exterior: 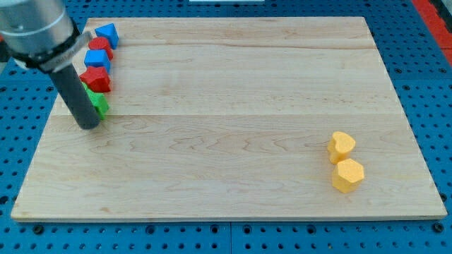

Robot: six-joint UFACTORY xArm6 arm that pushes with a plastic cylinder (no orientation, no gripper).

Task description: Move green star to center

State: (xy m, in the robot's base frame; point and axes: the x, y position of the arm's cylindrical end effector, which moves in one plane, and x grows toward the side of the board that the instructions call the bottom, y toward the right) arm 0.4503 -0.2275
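The arm carries no gripper, so nothing is held; it ends in a dark rod whose lower end, my tip (88, 125), rests on the counter (233, 134) close to its left edge, in the upper half. The tip sits right against the green star (99, 104), on the star's lower-left side, and the rod covers part of that block, so only its right portion shows and its star shape cannot be fully made out.

The green star is the lowest of a line of blocks running up along the left edge toward the top-left corner. Touching it from above is a red block (96, 79), shape unclear. Next comes a blue block (97, 58) that looks like a cube, then another red block (101, 45), and finally a blue triangular block (107, 33) nearest the top-left corner.

Well apart, near the counter's bottom-right corner, a yellow heart-shaped block (342, 146) sits just above a yellow hexagonal block (348, 175), the two touching.
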